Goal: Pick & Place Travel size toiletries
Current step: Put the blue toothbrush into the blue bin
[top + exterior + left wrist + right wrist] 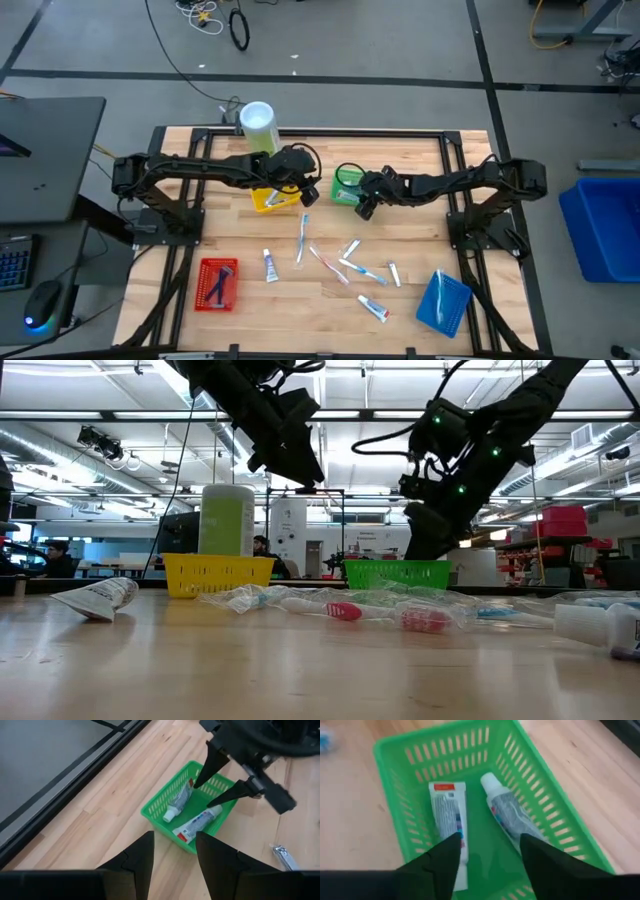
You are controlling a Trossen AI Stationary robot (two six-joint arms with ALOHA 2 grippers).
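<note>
The two small white toothpaste tubes (449,815) lying side by side in the green plastic basket (395,785) look light, soft and squashable, best pinched mid-body. The right gripper (487,855) hangs just above them, open and empty. The left gripper (174,851), open too, hovers between the yellow and green plastic baskets. More tubes and slim toothbrushes (303,240) lie scattered nearer on the table (180,250), unobstructed.

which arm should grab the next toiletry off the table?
Probably right. The right gripper hangs open over the green basket, which already holds two tubes, and loose toiletries lie mostly on its side. The left gripper, also open, sits just right of the yellow basket.
</note>
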